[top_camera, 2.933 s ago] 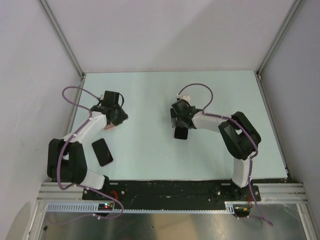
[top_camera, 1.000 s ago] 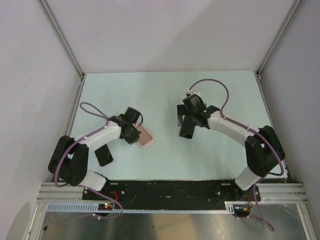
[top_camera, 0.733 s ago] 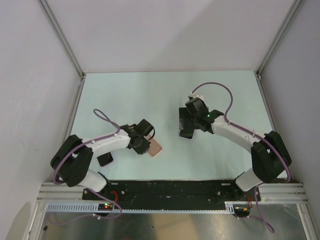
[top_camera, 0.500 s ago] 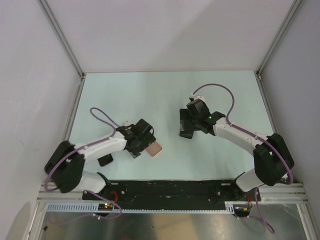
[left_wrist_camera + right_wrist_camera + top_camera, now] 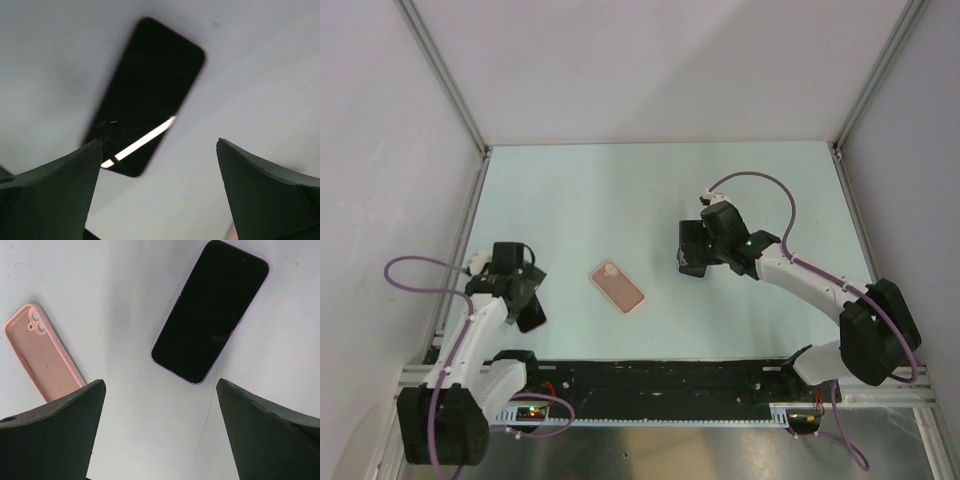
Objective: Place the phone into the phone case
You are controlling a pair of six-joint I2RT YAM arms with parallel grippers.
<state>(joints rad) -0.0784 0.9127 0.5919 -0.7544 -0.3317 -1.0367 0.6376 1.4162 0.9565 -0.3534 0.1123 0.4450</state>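
Phone case [image 5: 618, 287] lay flat, lower-ctr of top view, long axis upper-left to lower-right, cam cutout at upper-left end. Both claws wide, holding nothing: left gripper [image 5: 157, 145] over black phone [image 5: 145, 95], right gripper [image 5: 160, 382] over 2nd phone [image 5: 210, 310]. In the wrist views, both phones slanted lower-left to upper-right.

The thin rounded-rectangle phone case [image 5: 44, 359] is coloured a plain salmon pink throughout. The glossy flat phone under the right wrist camera [image 5: 210, 312] is black-faced and edged in pale lilac. The glossy flat phone under the left wrist camera [image 5: 145, 95] is black, thinly rimmed in red and crossed by a pale reflected streak. The smooth counter [image 5: 620, 190] is tinted pale mint. The arm cables [image 5: 760, 180] are purple.
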